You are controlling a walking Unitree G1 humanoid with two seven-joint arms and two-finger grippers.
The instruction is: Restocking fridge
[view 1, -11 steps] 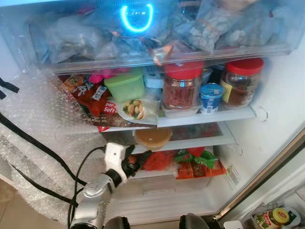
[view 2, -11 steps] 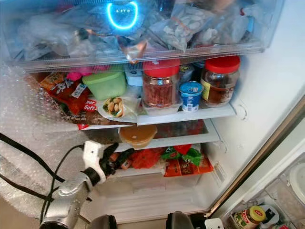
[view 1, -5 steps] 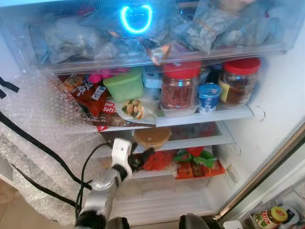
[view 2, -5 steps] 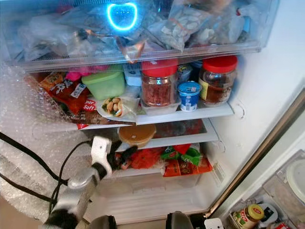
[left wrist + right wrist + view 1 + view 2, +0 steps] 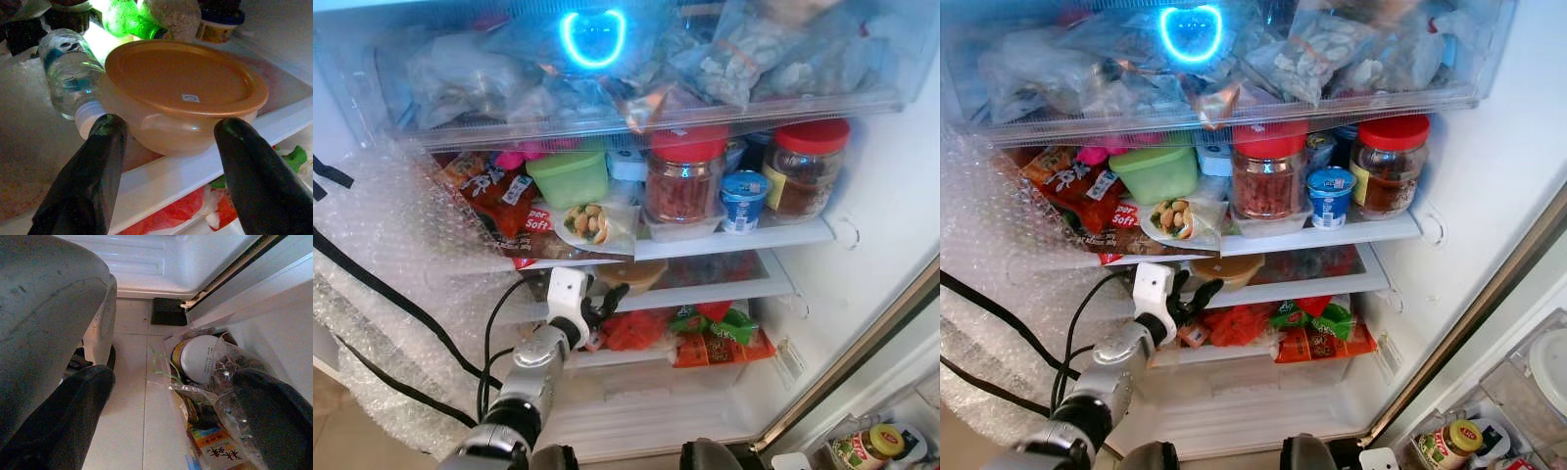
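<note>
Restocking looks well advanced, judging by how full the fridge is: the left tool (image 5: 604,305), at lower centre-left of the left eye view, reaches to the front edge of the middle shelf (image 5: 724,291) with its two black fingers (image 5: 93,166) spread apart on either side of an orange-lidded tub (image 5: 183,93), not closed on it. The tub sits on that shelf just beside a clear water bottle (image 5: 68,73) lying on its side, so whether the tub has just been set down or is about to be taken cannot be told from here. Above, the top shelf carries two red-lidded jars (image 5: 685,181), a blue-lidded cup (image 5: 744,201), a green container (image 5: 570,176) and snack packets; the drawer at the top of the frame is packed with bags. More groceries (image 5: 210,382) sit in the clear shelf bin of the door. The right tool (image 5: 171,431) hangs idle over the tiled floor, fingers apart and empty. Bubble wrap (image 5: 401,245) covers the surface at the left of the frame.
</note>
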